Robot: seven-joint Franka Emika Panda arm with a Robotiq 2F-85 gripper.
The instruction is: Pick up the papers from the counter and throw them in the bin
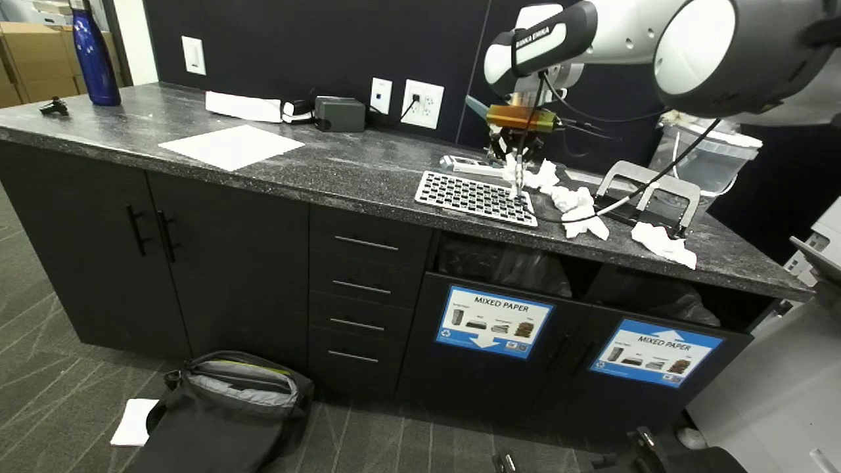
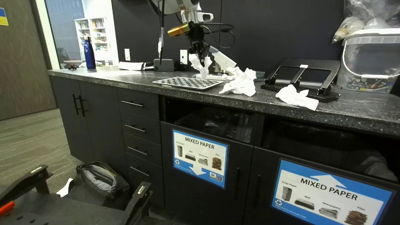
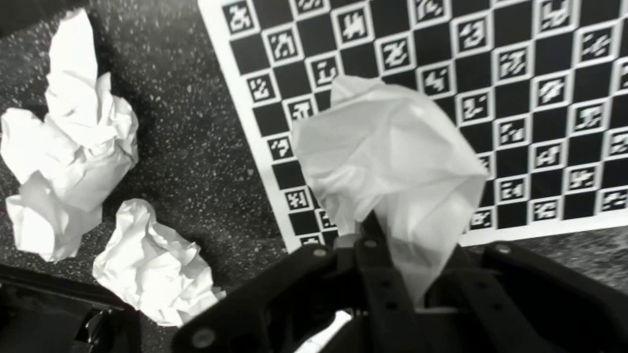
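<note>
While pinching a crumpled paper wad [image 3: 392, 162] in the gripper [image 3: 414, 255], hangs over the checkered mat [image 1: 476, 197] on the worktop [image 1: 368, 167]. Has more white wads [image 2: 240, 83] near the mat, another crumpled scrap [image 2: 297, 97] farther along, in front of the black stand [image 2: 322, 65], and MIXED PAPER signs [image 2: 200, 157] on the cabinet doors [image 1: 473, 384] below.

In both exterior views we see a dark wall [image 1: 295, 46], divided by a fine vertical seam [image 1: 482, 39] and fitted with white wall plates [image 1: 193, 55]. Below, we note a grey floor [image 1: 59, 387] patterned with pale lines. At the far left of an exterior view we find brown cardboard boxes [image 1: 39, 62] beside a pale upright strip [image 1: 139, 43]. In an exterior view we distinguish a brown, wood-grained panel [image 2: 25, 62], a bluish glass pane [image 2: 64, 22] and, in the brightest light, a white bookcase [image 2: 93, 29] with filled shelves.
</note>
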